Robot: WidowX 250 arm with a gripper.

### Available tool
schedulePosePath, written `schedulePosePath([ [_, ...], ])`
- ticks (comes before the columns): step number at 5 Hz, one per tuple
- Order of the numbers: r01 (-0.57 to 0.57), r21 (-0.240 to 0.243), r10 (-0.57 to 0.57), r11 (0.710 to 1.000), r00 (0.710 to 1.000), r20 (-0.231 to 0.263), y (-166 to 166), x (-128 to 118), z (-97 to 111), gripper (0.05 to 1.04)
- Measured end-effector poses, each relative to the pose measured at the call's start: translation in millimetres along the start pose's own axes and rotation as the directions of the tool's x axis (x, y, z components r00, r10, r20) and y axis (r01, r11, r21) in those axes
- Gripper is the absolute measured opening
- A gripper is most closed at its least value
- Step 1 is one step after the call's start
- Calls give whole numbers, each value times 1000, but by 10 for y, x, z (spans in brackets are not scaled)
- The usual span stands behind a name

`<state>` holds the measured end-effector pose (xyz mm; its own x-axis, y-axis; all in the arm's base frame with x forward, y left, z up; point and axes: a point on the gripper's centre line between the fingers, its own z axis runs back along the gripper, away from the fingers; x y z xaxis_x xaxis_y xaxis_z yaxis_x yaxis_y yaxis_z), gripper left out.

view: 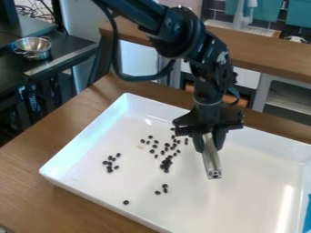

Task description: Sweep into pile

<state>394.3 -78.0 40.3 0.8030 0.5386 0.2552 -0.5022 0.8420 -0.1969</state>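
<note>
Fingers clasping a silvery tool, small dark pieces nearby

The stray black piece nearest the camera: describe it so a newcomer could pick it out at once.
On the wooden table stands a big white tray. Inside it, close to the wall nearest the camera and left of the middle, lies a small, roundish black piece. The other pieces gather in loose groups farther from the camera, while this one lies all by itself.
</note>
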Motion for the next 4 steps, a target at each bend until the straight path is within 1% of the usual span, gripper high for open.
schedulePosePath([
  [1, 36, -39, -36, 999, 999, 13, 16, 16, -104, 351],
  [2, 12, -58, -12, 998, 1000, 1, 95, 134, -153, 351],
  [3, -14, -70, 14, 997, 1000, -1, 131, 255, -172, 351],
  [4, -45, -70, 42, 997, 998, -39, 184, 319, -256, 351],
])
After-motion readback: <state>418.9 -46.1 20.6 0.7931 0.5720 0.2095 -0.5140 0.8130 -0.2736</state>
